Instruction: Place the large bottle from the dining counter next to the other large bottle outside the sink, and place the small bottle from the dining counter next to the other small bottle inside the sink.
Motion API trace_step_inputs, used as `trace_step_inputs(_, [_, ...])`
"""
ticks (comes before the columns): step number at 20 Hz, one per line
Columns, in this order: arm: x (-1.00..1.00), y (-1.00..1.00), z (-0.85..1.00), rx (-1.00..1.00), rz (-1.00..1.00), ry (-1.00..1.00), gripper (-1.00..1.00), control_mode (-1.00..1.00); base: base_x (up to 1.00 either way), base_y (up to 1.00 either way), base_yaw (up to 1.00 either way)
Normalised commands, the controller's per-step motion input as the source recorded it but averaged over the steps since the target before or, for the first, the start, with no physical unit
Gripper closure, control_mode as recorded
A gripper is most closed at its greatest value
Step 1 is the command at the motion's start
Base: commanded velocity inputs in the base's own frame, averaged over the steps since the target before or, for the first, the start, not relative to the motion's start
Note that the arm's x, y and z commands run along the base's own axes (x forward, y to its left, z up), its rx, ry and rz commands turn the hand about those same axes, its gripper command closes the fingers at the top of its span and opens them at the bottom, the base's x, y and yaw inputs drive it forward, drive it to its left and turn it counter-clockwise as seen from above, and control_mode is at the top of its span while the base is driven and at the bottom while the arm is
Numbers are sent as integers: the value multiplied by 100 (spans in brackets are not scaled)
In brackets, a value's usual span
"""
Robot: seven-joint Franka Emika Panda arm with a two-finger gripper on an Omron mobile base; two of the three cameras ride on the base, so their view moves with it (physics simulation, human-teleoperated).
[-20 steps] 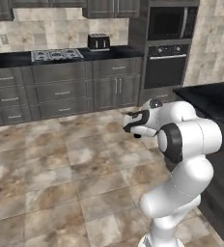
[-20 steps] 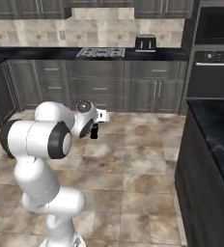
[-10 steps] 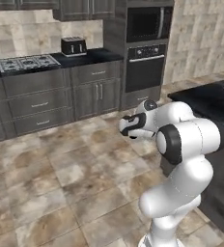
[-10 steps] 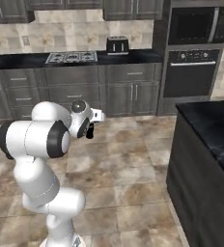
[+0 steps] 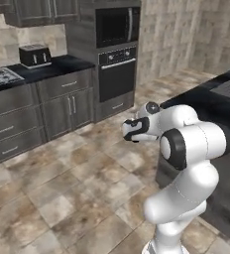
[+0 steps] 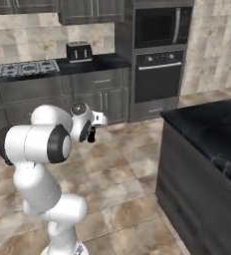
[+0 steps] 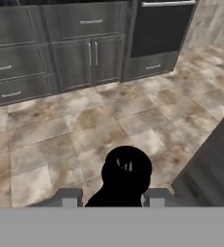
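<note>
Left base view: gripper folded in near the arm's chest, dining counter at right, toaster on the wall counter. Right base view: gripper, oven ahead. Hand view: fingers pinch a dark bottle, neck end-on; large or small, can't tell.

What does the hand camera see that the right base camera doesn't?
Hand view: the round top of a dark bottle, seen from above, held between the fingertips. Right base view: the toaster, the hob, the microwave and the white arm. Both: the oven, grey cabinets and tiled floor.
</note>
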Motion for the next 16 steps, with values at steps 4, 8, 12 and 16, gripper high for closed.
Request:
trace_step_inputs(4, [0,0,0,0,0,0,100,100,62,71,-44])
trace_step_inputs(8, [0,0,0,0,0,0,100,100,56,76,-44])
trace_step_inputs(12, [0,0,0,0,0,0,100,100,50,75,-44])
trace_step_inputs(16, [0,0,0,0,0,0,100,100,48,79,-43])
